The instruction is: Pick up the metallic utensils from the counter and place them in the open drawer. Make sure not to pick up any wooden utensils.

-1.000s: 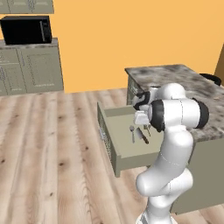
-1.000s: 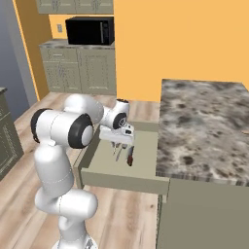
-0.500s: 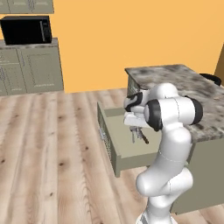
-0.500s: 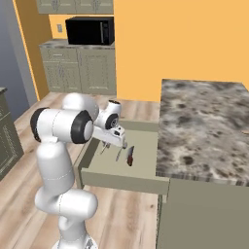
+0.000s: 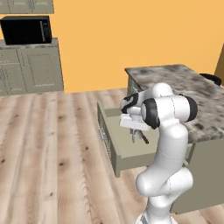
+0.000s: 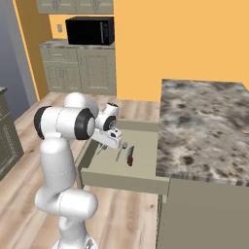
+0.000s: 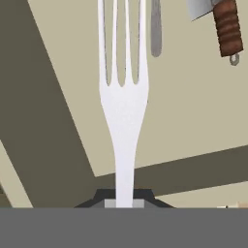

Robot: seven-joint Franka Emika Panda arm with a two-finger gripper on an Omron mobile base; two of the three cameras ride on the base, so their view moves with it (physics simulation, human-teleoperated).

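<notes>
While I hold the fork point(image 7: 123, 97) clamped by its handle between my closed gripper point(image 7: 124, 198), it lies roughly level over the open drawer point(image 6: 121, 182). Two other pieces already lie on the drawer floor: a slim silver utensil point(image 6: 119, 151) and a brown-handled knife point(image 6: 130, 155), side by side. My worry is the release: let go from this height and the fork could bounce, land across those pieces, or slide towards the drawer's wall. On the counter point(image 6: 204, 126), a tan stick point(image 6: 245, 131) at the far edge must stay untouched.
</notes>
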